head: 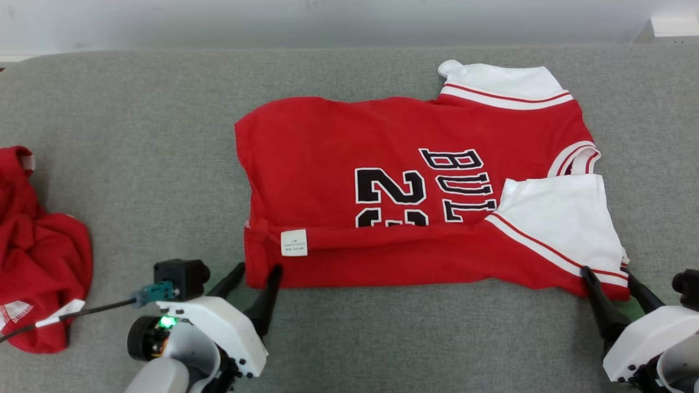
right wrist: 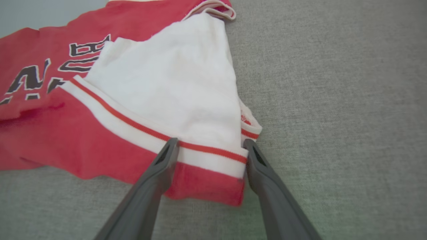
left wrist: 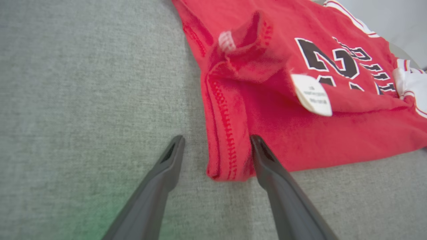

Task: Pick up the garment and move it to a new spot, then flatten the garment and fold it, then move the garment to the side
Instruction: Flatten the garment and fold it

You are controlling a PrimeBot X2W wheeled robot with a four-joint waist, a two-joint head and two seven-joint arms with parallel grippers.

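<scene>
shirt [head: 415, 185]: on desk [head: 136, 136], long axis sideways, just ahead of both finger pairs
left fingers [head: 270, 289]: spread wide, empty, straddling near hem corner
right fingers [head: 592, 289]: spread wide, empty, straddling sleeve-end corner

We see a red garment [head: 327, 142] with white sleeves [head: 562, 218] edged in thin red stripes, black lettering [head: 390, 188] outlined in white, and a white label [head: 294, 242]. The counter [head: 136, 136] is a flecked grey weave. A crumpled cloth [head: 38, 245] is red with white trim. The left gripper [head: 259, 267] and right gripper [head: 606, 273] are dark grey on white housings.
</scene>
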